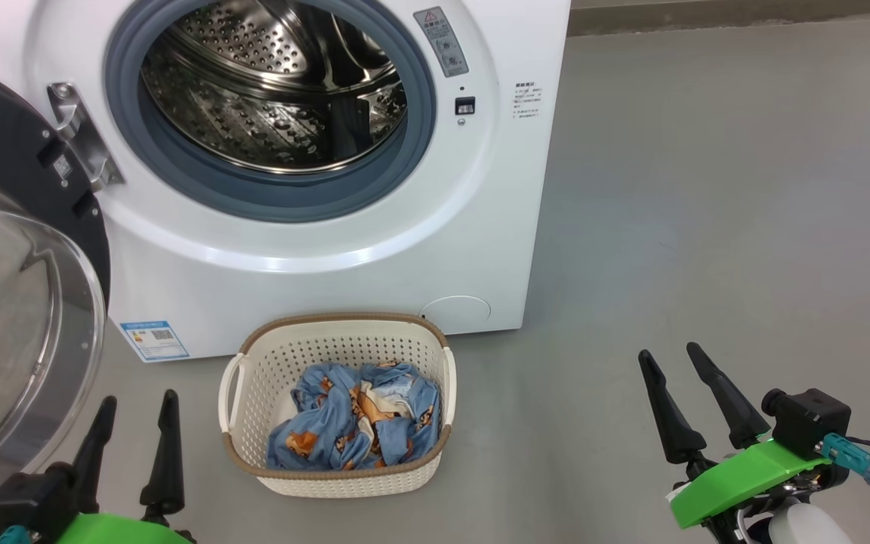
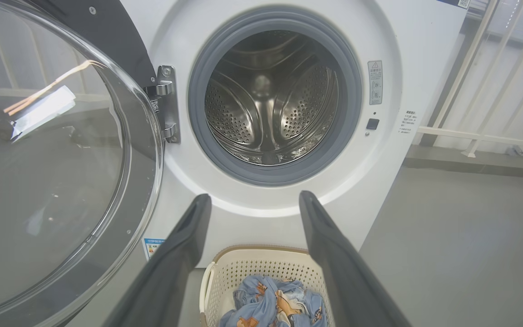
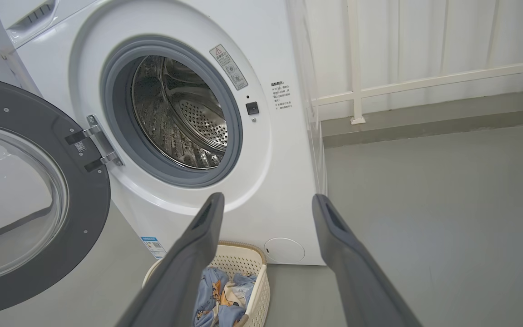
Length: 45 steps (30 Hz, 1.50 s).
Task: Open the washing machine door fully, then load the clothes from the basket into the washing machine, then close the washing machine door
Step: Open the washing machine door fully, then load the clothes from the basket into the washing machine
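Observation:
The washing machine (image 1: 374,257) (image 2: 416,54) (image 3: 284,181) stands ahead with its steel drum (image 1: 273,83) bare. Its door (image 1: 12,302) (image 2: 52,159) (image 3: 25,200) is swung wide open to the left, the glass bowl bulging toward me. On the floor in front sits the cream basket (image 1: 284,355) (image 2: 243,272) (image 3: 257,281), and light-blue printed clothes (image 1: 352,423) (image 2: 275,304) (image 3: 216,299) lie crumpled in it. My left gripper (image 1: 138,406) (image 2: 252,202) hangs open at the lower left, beside the basket. My right gripper (image 1: 673,359) (image 3: 266,202) is open, well to the basket's right. Neither holds anything.
Grey floor (image 1: 707,189) spreads wide to the machine's right. A white railing (image 3: 425,81) and a low kerb (image 3: 425,122) run behind it. The open door reaches out close to my left arm.

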### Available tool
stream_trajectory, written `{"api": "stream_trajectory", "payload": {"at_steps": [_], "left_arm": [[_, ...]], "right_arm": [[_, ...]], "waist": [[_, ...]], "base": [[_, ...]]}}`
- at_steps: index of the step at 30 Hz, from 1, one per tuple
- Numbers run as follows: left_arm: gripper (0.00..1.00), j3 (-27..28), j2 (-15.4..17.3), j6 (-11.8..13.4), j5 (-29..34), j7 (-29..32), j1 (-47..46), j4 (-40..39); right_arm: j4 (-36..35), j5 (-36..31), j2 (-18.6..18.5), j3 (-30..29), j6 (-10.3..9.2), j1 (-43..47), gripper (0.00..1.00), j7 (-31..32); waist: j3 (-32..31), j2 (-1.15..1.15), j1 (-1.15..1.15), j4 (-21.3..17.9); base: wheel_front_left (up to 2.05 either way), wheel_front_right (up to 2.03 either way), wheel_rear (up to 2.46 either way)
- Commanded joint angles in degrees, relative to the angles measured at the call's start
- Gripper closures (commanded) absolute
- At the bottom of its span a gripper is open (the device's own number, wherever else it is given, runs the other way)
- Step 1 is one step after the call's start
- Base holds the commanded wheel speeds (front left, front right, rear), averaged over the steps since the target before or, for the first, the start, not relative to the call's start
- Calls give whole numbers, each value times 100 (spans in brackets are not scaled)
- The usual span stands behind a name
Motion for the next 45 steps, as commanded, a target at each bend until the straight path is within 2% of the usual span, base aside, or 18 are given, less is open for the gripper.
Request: {"api": "stream_trajectory", "payload": {"at_steps": [1,32,45], "left_arm": [[0,224,107,-34,51,-75,-123,-93],[0,425,-71,-262,215,-77,-175,-2],[0,461,-84,-292,236,-77,-198,27]], "right_arm": [[-157,-13,-55,112,9,-17,0,-70],[-192,-80,13,25,9,-42,0,-70],[-200,-97,55,-11,9,-35,0,-70]], "waist": [[-2,0,0,0],[56,0,0,30],[75,0,0,74]], "base": [[0,0,0],[1,-1,-1],[105,-100,-5]]}}
